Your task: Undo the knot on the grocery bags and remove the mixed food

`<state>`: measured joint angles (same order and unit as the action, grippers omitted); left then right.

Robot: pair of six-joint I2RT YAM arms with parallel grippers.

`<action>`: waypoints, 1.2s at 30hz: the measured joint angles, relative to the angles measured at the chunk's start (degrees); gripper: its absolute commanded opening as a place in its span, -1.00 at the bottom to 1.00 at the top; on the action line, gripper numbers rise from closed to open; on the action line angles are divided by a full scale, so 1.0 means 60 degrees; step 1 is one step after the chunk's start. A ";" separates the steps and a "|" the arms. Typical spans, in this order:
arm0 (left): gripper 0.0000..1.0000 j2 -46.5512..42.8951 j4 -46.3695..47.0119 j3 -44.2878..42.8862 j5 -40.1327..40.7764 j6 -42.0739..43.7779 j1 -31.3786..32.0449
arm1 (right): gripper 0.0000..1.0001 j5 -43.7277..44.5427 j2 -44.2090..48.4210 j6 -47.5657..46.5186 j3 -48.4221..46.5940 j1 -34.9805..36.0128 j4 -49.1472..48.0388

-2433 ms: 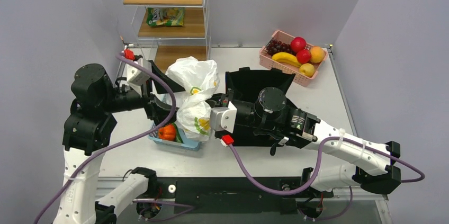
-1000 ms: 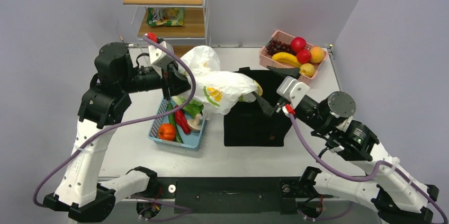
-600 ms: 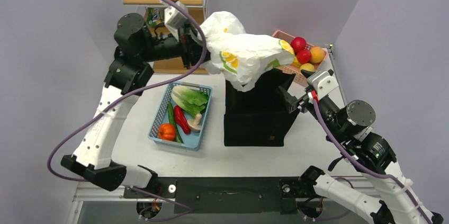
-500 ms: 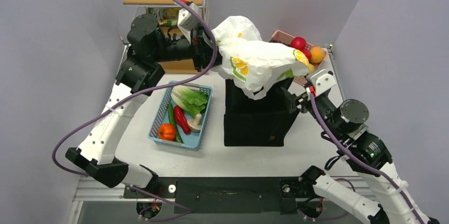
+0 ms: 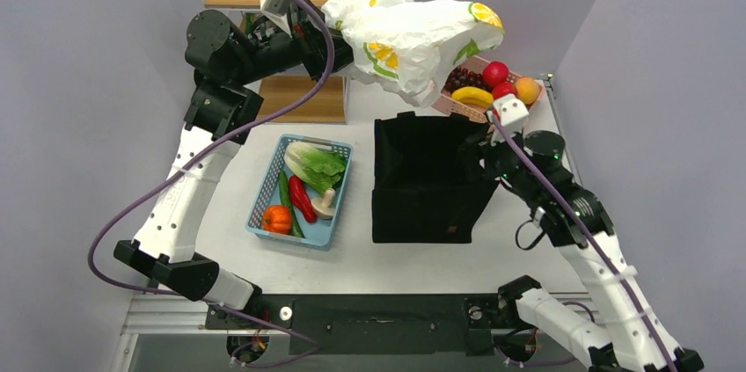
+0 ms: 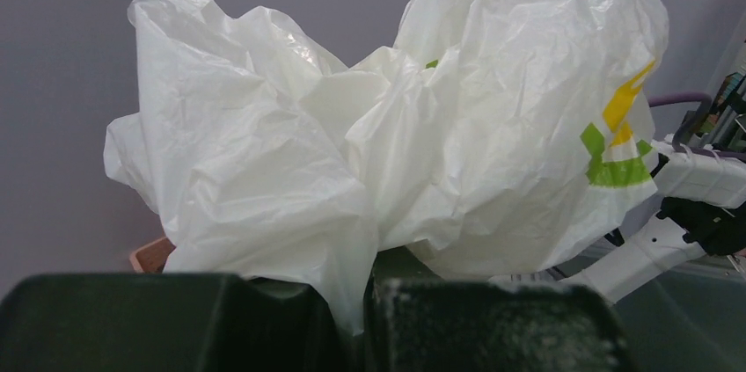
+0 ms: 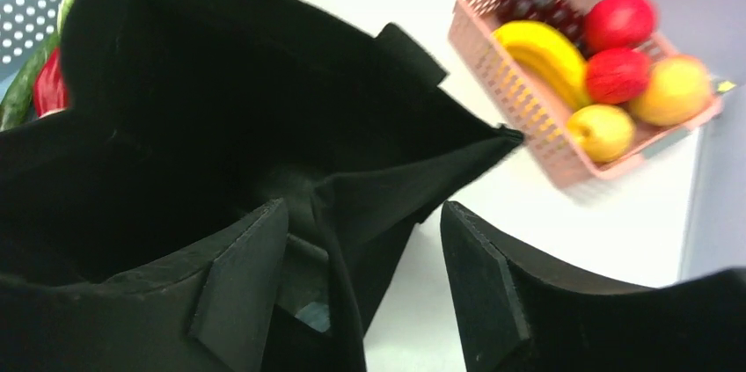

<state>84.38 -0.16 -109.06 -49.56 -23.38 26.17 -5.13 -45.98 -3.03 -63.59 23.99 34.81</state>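
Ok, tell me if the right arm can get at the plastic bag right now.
Probably yes: the right gripper is open at the rim of the black tote, and only air lies between it and the bag hanging from the left gripper above. It must rise first.

- Mid tabletop (image 5: 352, 262): tote (image 5: 422, 180), standing upright.
- Just left of tote, apart from it: vegetable basket (image 5: 310, 242), with lettuce (image 5: 314, 164) at its rear, pepper (image 5: 302, 199) and mushroom (image 5: 325, 203) midway, pumpkin (image 5: 277, 218) at its front left.
- Behind and right of tote, near far right corner: fruit basket (image 5: 453, 108), holding grapes (image 5: 459, 78), banana (image 5: 473, 95) and apples (image 5: 497, 73).
- At far left edge: shelf rack (image 5: 303, 98).
- High over rear of tabletop, between rack and fruit basket: grocery bag (image 5: 409, 33), pinched at its left end in left claw (image 5: 339, 48), touching nothing below.
- At tote's right rim: right claw (image 7: 362, 214), one finger on either side of the rim.
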 measured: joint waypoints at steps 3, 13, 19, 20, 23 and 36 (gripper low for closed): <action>-1.00 0.0102 0.0229 -0.0335 0.0219 0.0018 -0.0011 | -0.09 -0.0306 -0.0831 0.0353 0.0011 -0.0080 0.0018; -1.00 0.0095 0.0991 0.0200 -0.0313 0.0492 0.1253 | -1.00 -0.1836 -0.0423 0.1836 0.0962 -0.2018 0.0197; -1.00 0.0109 0.2142 0.1723 -0.0284 0.0306 0.2331 | -1.00 -0.3483 0.0171 0.3497 0.1526 -0.2772 -0.0616; -1.00 0.0127 0.2379 0.2014 -0.0244 0.0186 0.2495 | -1.00 -0.3712 0.0153 0.3792 0.1581 -0.2823 -0.0812; -1.00 0.0248 0.3122 0.2874 -0.0033 -0.0266 0.2907 | -1.00 -0.4317 0.0033 0.4707 0.1789 -0.3009 -0.1461; -1.00 0.0324 -0.0087 0.5719 0.3213 0.2415 0.3177 | -1.00 -0.5304 0.0055 0.6783 0.2204 -0.3381 -0.2718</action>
<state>86.32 -0.69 -74.74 -30.28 -8.88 45.23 -36.95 -45.65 37.67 -50.37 3.70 18.50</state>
